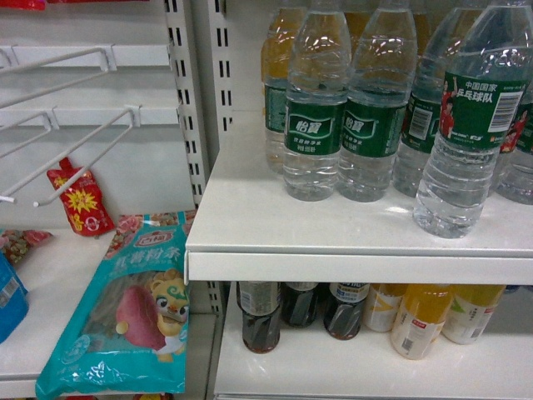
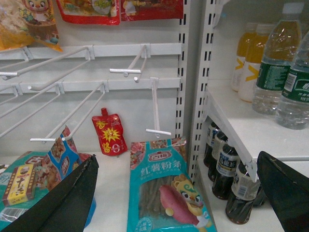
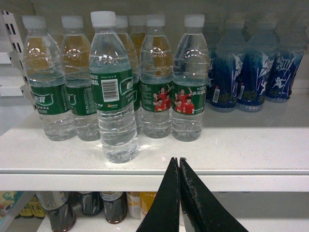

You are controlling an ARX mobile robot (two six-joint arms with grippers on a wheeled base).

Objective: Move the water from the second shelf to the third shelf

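Water bottle standing at shelf front; both arms free.
Head view: the water [image 1: 469, 125] stands upright near the front edge of the white shelf [image 1: 333, 242], ahead of its row. Left wrist view: left gripper [image 2: 178, 193] jaws spread wide, holding nothing. Right wrist view: right gripper [image 3: 179, 193] jaws pressed together, empty, below the shelf lip.

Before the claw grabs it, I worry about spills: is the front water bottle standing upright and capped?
Upright and capped. The front water bottle stands on its base on the shelf, white cap on top.
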